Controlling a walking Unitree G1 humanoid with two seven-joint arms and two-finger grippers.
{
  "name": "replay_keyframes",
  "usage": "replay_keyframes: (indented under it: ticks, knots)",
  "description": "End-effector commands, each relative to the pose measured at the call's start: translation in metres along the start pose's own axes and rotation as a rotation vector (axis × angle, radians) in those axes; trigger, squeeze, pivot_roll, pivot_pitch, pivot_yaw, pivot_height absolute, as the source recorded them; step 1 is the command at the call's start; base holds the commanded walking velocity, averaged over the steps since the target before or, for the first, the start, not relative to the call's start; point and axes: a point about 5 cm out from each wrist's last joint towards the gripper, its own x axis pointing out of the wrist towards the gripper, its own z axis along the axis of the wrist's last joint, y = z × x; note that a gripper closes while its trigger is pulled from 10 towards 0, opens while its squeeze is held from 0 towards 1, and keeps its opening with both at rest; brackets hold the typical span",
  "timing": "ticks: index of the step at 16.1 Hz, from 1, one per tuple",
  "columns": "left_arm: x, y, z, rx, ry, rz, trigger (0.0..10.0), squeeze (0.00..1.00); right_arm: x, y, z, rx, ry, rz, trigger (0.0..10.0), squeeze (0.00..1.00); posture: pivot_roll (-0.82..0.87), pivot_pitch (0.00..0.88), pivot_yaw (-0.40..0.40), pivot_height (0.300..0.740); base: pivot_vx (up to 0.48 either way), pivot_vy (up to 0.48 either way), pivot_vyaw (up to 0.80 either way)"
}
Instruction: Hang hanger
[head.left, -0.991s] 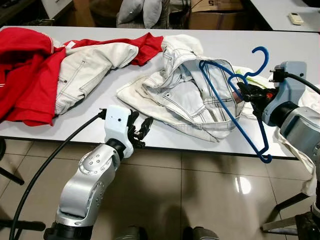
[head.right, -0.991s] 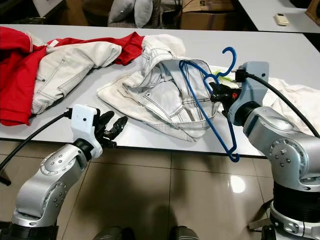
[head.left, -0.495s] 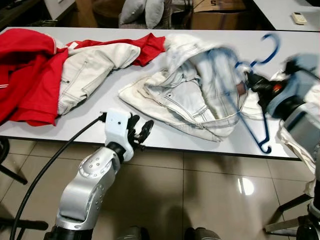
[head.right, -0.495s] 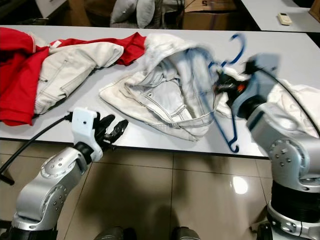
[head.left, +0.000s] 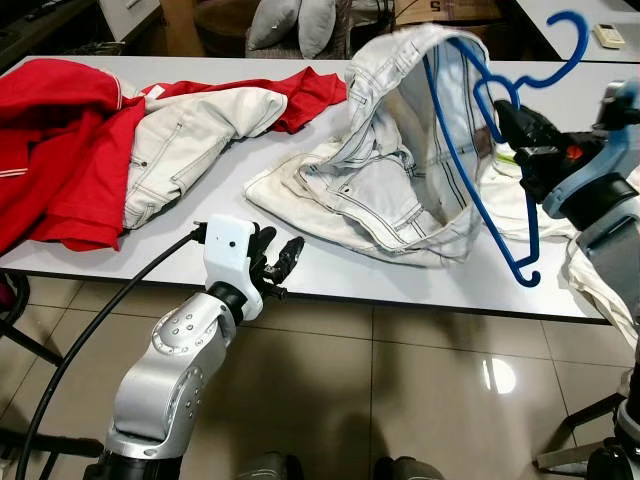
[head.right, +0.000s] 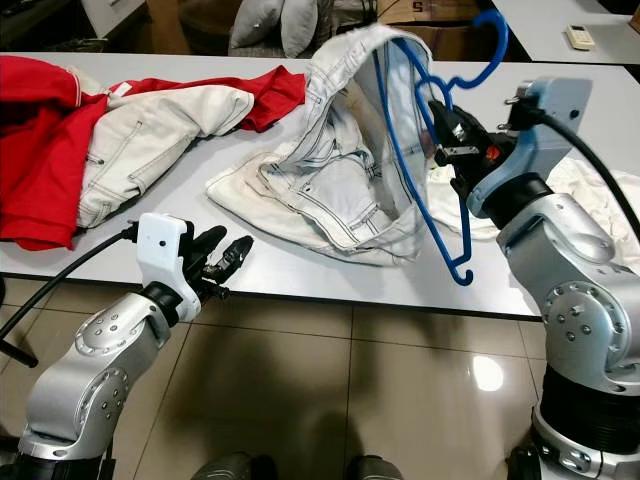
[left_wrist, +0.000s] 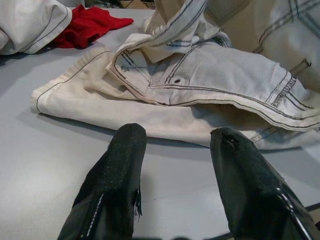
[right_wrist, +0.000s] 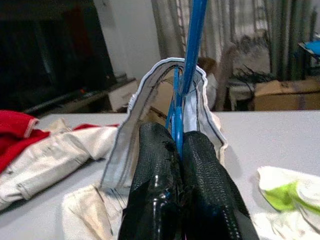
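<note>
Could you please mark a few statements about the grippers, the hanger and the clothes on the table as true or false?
1. The right gripper is shut on the blue hanger. True.
2. The pale denim garment lies wholly flat on the table. False: part of it is lifted on the hanger.
3. The left gripper holds a red shirt. False: it is open, holding nothing, near the table's front edge.
4. A red garment lies on the robot's left side of the table. True.

A long grey surface (head.left: 330, 285) spans the room over glossy beige floor tiles (head.left: 440, 380). Cardboard boxes (head.left: 440, 10) and grey cushions (head.left: 300, 20) sit beyond it.
</note>
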Motion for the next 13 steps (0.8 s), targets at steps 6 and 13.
replay_keyframes:
  ticks: [6,13]
  knots:
    - [-0.005,0.005,0.010,0.000,-0.058,0.016,10.0,0.00,-0.005,0.013,0.028,0.000,-0.189,0.125,10.0,0.00,-0.17,0.084,0.084,0.740,0.000,0.000,0.00]
    - [0.017,0.001,0.032,-0.015,-0.145,-0.107,10.0,1.00,-0.005,0.015,0.017,-0.164,-0.105,0.154,10.0,0.00,-0.18,0.081,0.080,0.740,0.000,0.000,0.00]
